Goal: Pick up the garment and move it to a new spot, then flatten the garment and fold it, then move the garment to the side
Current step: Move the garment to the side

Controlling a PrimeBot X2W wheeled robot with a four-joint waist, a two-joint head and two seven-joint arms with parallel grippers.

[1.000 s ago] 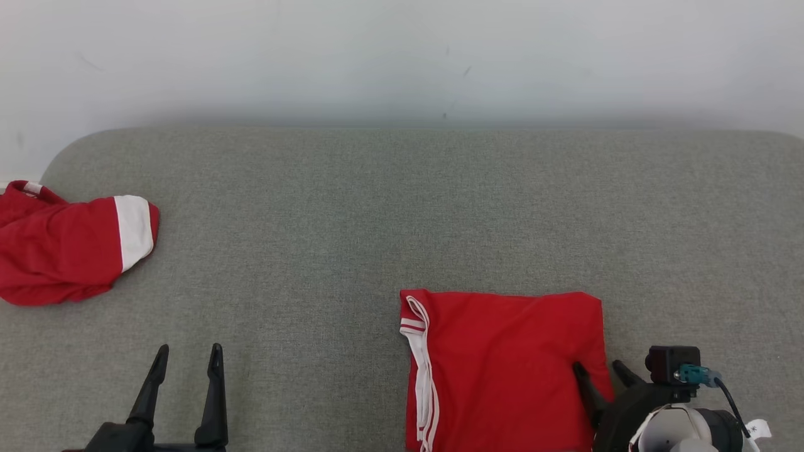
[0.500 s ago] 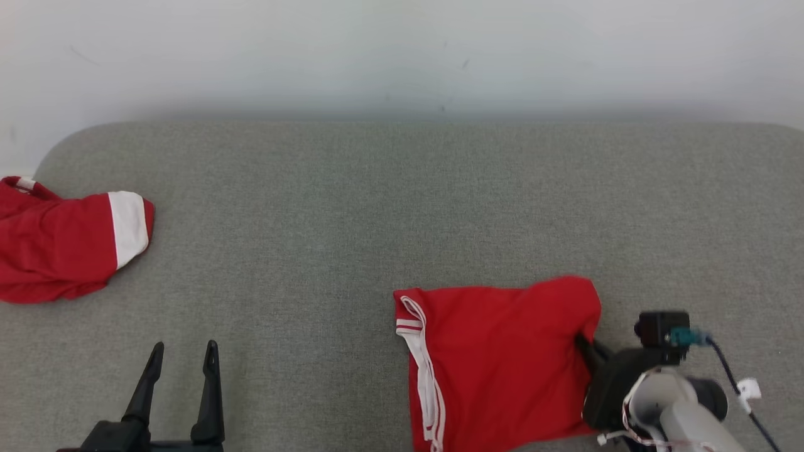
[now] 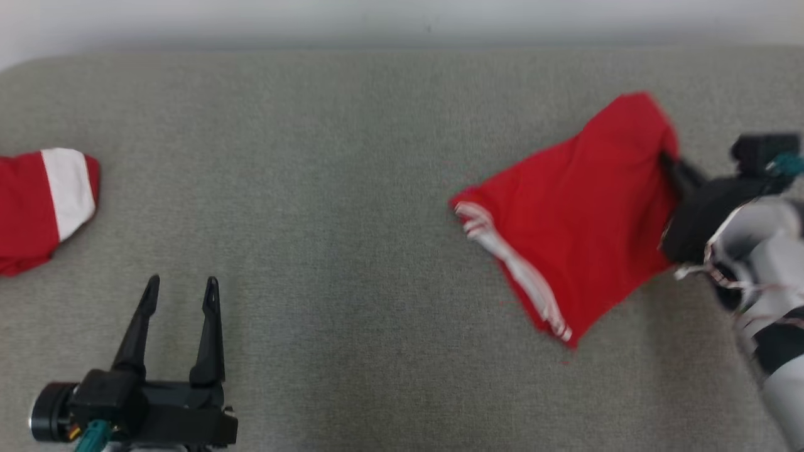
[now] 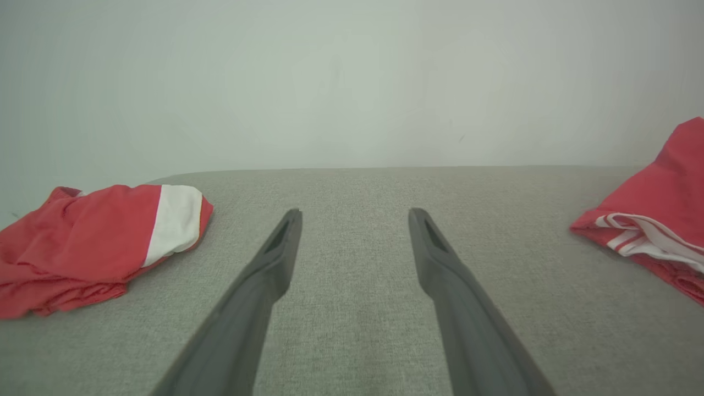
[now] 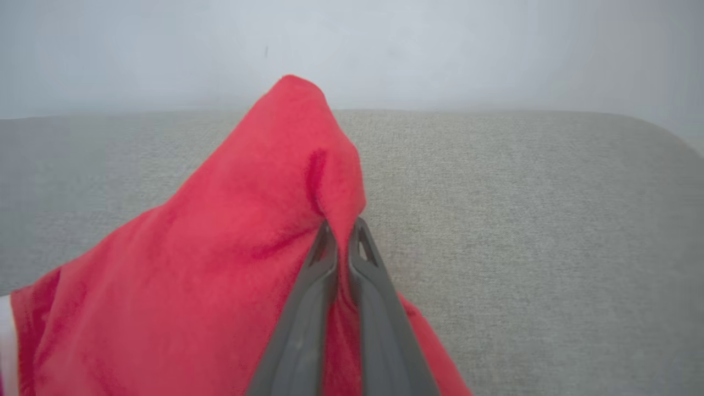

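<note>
Head view: folded red garment, right side of grey cushion, one corner raised, pinched between the right gripper's pressed-together jaws, likely for carrying aside. Idle left gripper: jaws spread, empty. A second garment lies far left.

Grey-green woven fabric surface, far corners rounded, butts up against plain off-white wall. Tiny dark speck on wall. Light soft, pretty even.
</note>
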